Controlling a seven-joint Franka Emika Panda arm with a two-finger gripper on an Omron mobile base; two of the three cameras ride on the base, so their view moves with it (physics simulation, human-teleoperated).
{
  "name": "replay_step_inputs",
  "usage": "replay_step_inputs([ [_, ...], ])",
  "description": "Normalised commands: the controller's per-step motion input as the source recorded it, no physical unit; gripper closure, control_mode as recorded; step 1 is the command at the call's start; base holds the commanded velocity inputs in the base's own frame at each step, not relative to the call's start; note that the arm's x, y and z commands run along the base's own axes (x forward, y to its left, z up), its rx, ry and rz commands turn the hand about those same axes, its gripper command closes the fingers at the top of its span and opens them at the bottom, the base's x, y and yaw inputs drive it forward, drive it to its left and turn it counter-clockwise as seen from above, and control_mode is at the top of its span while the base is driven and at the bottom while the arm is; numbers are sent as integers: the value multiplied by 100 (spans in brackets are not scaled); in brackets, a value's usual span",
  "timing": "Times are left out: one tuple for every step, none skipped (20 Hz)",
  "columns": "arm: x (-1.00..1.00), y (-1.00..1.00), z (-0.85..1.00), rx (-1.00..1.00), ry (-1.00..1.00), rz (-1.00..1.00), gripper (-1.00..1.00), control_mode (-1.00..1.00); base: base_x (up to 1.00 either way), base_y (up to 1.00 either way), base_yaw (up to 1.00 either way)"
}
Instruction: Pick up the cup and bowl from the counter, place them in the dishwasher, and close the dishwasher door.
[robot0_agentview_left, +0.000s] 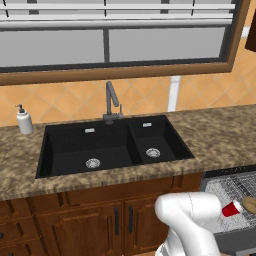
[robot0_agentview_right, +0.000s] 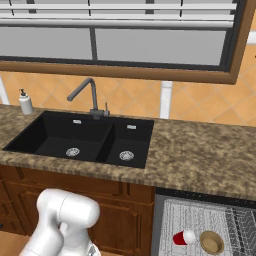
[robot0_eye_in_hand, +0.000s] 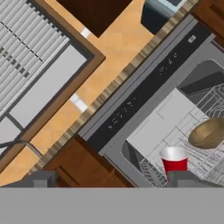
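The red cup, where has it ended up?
The red cup lies tipped on the dishwasher's wire rack, just left of the tan bowl, below the counter.

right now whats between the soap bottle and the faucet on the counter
Nothing: in the right base view the speckled counter is bare between the white soap bottle and the faucet, with just the black sink's back corner in front.

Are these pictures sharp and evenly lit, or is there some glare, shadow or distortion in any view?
Left base view: even flat light, no glare, black sink dark but readable. Right base view: same, cup and bowl cast almost no shadow on the rack. Hand view: rolled sideways, slightly soft; cup still clear.
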Motion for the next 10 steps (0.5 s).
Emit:
replay_step_inputs([
  [0,-46,-49,0,0,-18,-100,-100,0,0,0],
  [6,-41,-86,-3,0,-18,-100,-100,0,0,0],
  [0,-46,-96,-4,0,-19,-100,-100,0,0,0],
  [0,-56,-67,0,0,-19,-100,-100,0,0,0],
  [-8,-70,-44,0,0,-19,-100,-100,0,0,0],
  [-6,-69,-50,0,0,-19,-100,-100,0,0,0],
  [0,-51,-69,0,0,-18,-100,-100,0,0,0],
  [0,-19,-85,0,0,-13,-100,-100,0,0,0],
  [14,0,-100,0,0,-8,-100,-100,0,0,0],
  [28,0,-100,0,0,-6,-100,-100,0,0,0],
])
